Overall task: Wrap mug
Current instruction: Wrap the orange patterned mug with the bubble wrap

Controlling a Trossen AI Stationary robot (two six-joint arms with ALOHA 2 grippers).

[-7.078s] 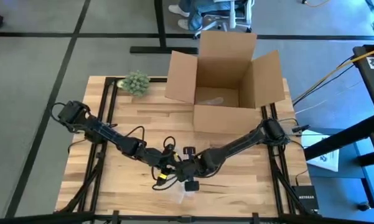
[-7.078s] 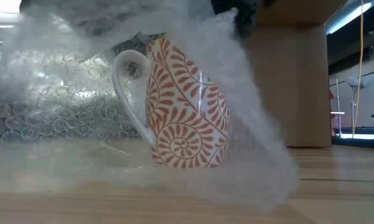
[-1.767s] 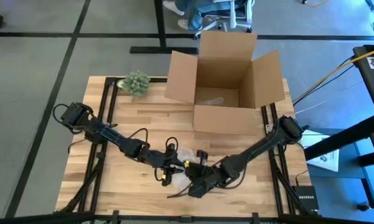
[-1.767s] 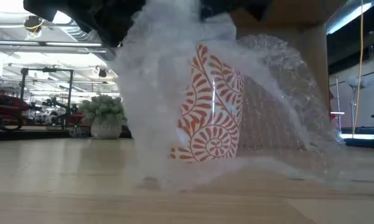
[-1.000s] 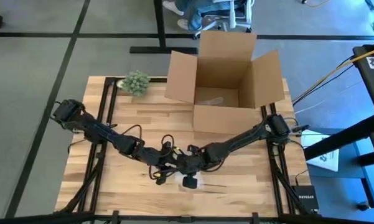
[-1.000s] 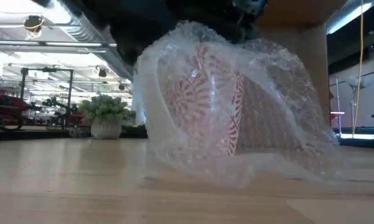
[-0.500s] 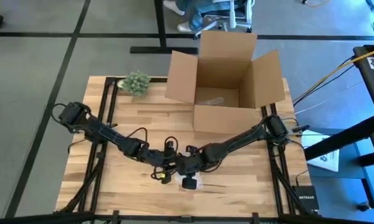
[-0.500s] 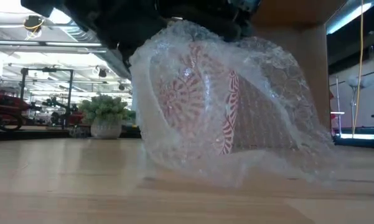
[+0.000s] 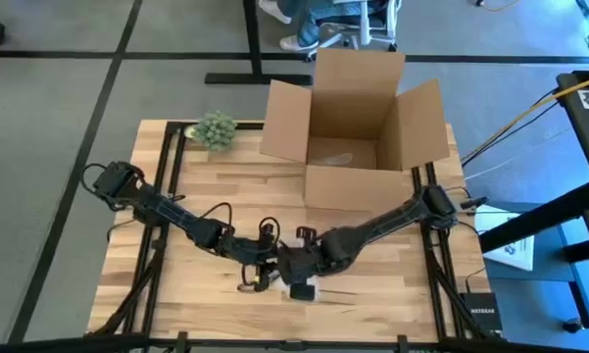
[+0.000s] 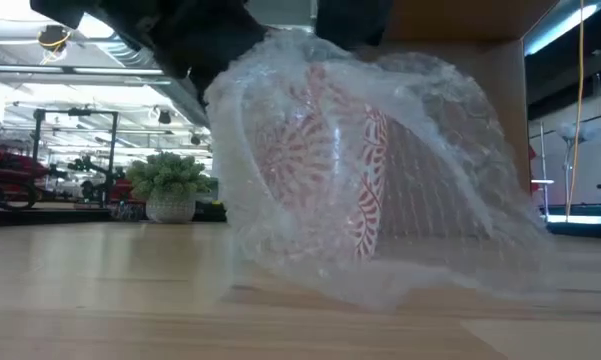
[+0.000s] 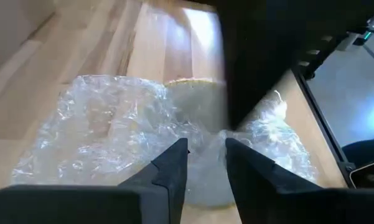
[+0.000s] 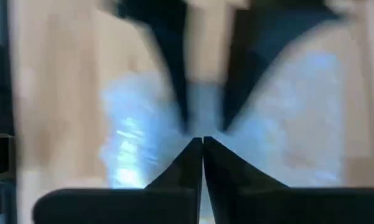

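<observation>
A white mug with a red leaf pattern [image 10: 320, 170] sits tilted inside a loose cover of clear bubble wrap [image 10: 440, 200] near the table's front middle. The wrap's lower edges rest on the wooden table [image 10: 100, 300]. My left gripper [image 11: 206, 146] and my right gripper [image 12: 203, 140] meet fingertip to fingertip above the bundle [image 9: 286, 269], and only my right gripper is shut on gathered wrap at its top. The arms hide the top of the bundle in the high view. My left gripper holds its two fingers apart over the bubble wrap [image 11: 205, 163], at the top of the bundle, slanting down from the table's left. My right gripper pinches the wrap [image 12: 203, 127] at its closed fingertips, at the same gathered spot, coming from the table's right. The blur hides how many layers it has.
An open cardboard box [image 9: 358, 118] stands at the far middle of the table. A small potted plant [image 9: 214, 129] sits at the far left corner. Bare wood lies to the left and right of the bundle.
Only my right gripper is shut on the gathered wrap above the mug. The bundle has stayed in about the same place, and the mug remains tilted inside the wrap.
</observation>
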